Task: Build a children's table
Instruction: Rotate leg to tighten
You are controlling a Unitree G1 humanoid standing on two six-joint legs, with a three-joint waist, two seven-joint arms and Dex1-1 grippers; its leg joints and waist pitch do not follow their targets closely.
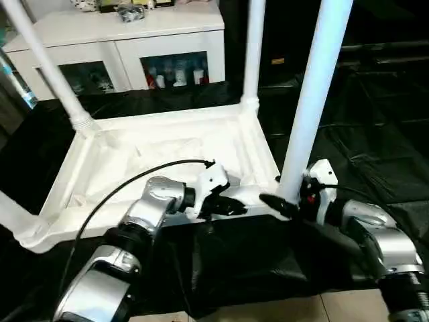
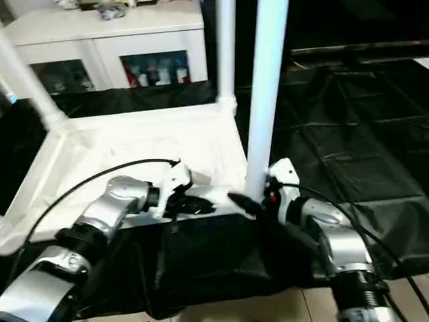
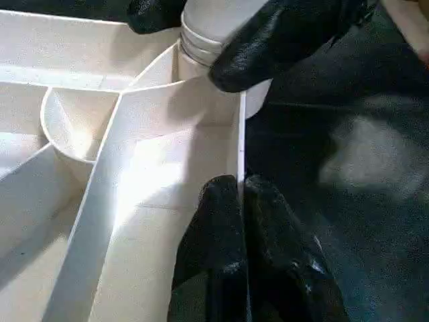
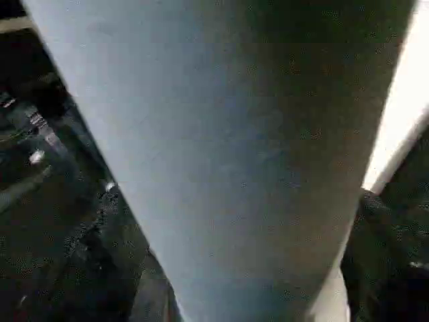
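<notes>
- Upside down, the children's table (image 1: 167,144) lies with its ribbed underside up on the black-draped worktop (image 1: 375,154), near the worktop's front edge.
- 4 white legs rise from its corner sockets: the near right leg (image 1: 315,87) stands upright, the far right leg (image 1: 253,47) stands behind it, the far left leg (image 1: 47,67) leans outward, and the near left leg (image 1: 10,211) shows at the picture's edge.
- The left gripper (image 1: 231,204) is pinched closed on the thin front rim of the table top, just beside the near right corner socket; its black fingers (image 3: 221,228) sit one on each side of that wall.
- The right gripper (image 1: 285,203) sits at the base of the near right leg, with black fingers (image 3: 268,47) on either side of the tube just above the socket; whether they press the leg or stand off it cannot be told.
- A white glass-door cabinet (image 1: 127,40) stands behind the worktop.
</notes>
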